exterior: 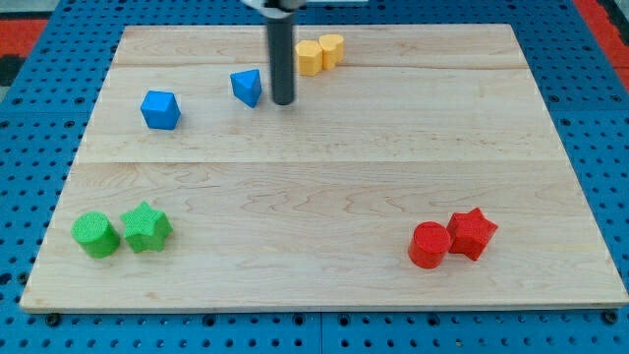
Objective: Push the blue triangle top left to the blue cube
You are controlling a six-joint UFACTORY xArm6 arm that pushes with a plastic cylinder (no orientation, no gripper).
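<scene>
The blue triangle (pixel 247 87) lies on the wooden board (pixel 324 187) near the view's top, left of centre. The blue cube (pixel 160 109) sits further to the view's left and slightly lower, a clear gap apart from the triangle. My tip (pixel 283 101) is just to the right of the blue triangle, close to its right side; I cannot tell if it touches.
Two yellow blocks (pixel 319 53) sit together just right of the rod near the top edge. A green cylinder (pixel 95 234) and green star (pixel 146 227) lie at bottom left. A red cylinder (pixel 428 245) and red star (pixel 473 233) lie at bottom right.
</scene>
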